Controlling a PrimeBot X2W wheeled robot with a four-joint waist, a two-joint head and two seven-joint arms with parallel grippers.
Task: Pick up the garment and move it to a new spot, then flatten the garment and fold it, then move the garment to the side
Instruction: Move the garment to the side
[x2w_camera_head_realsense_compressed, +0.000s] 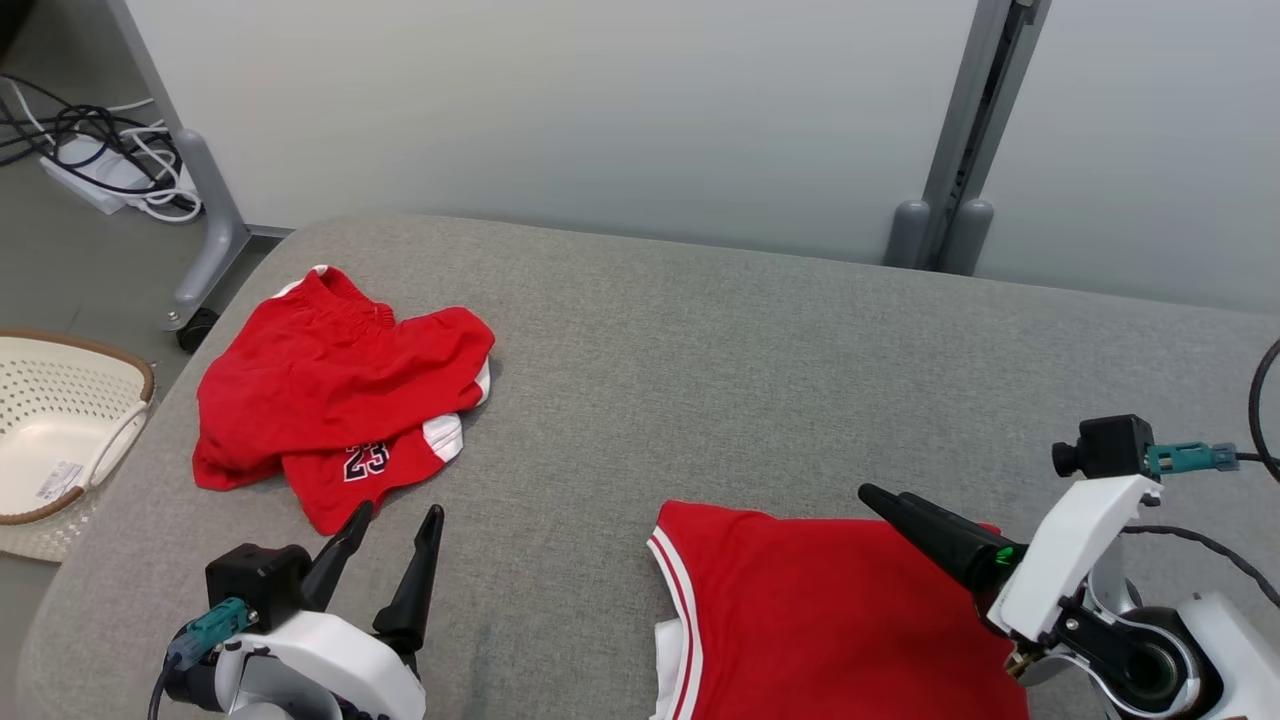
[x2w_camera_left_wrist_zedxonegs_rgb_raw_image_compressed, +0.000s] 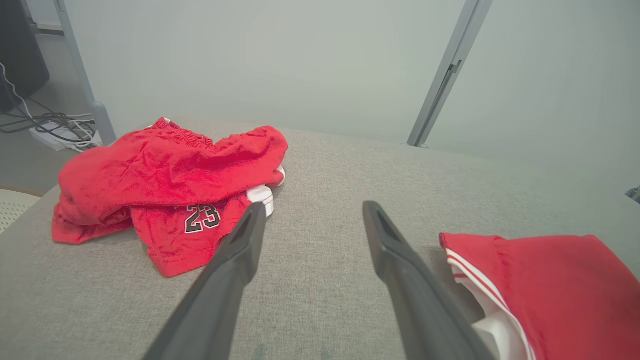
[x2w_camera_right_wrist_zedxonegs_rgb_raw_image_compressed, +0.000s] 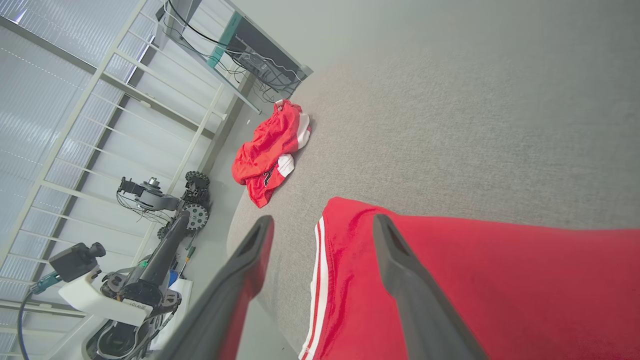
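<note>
A red garment (x2w_camera_head_realsense_compressed: 820, 610) with white-striped trim lies flat on the grey table (x2w_camera_head_realsense_compressed: 750, 380) at its near edge, right of centre. It also appears at the lower right of the left wrist view (x2w_camera_left_wrist_zedxonegs_rgb_raw_image_compressed: 555, 280). My right gripper (x2w_camera_head_realsense_compressed: 880, 498) hovers over the garment's far right part. Its jaws stand open (x2w_camera_right_wrist_zedxonegs_rgb_raw_image_compressed: 324, 221) with nothing between them and the red cloth (x2w_camera_right_wrist_zedxonegs_rgb_raw_image_compressed: 500, 280) underneath. My left gripper (x2w_camera_head_realsense_compressed: 400, 512) is open and empty at the lower left (x2w_camera_left_wrist_zedxonegs_rgb_raw_image_compressed: 315, 210). It points at bare table just short of a crumpled pair of red shorts (x2w_camera_head_realsense_compressed: 330, 390) marked "23".
The crumpled shorts (x2w_camera_left_wrist_zedxonegs_rgb_raw_image_compressed: 165, 175) lie at the table's far left (x2w_camera_right_wrist_zedxonegs_rgb_raw_image_compressed: 267, 150). A cream basket (x2w_camera_head_realsense_compressed: 60, 430) stands on the floor beside the table's left edge. Cables and a power strip (x2w_camera_head_realsense_compressed: 100, 160) lie behind a grey partition leg (x2w_camera_head_realsense_compressed: 215, 240). A partition wall backs the table.
</note>
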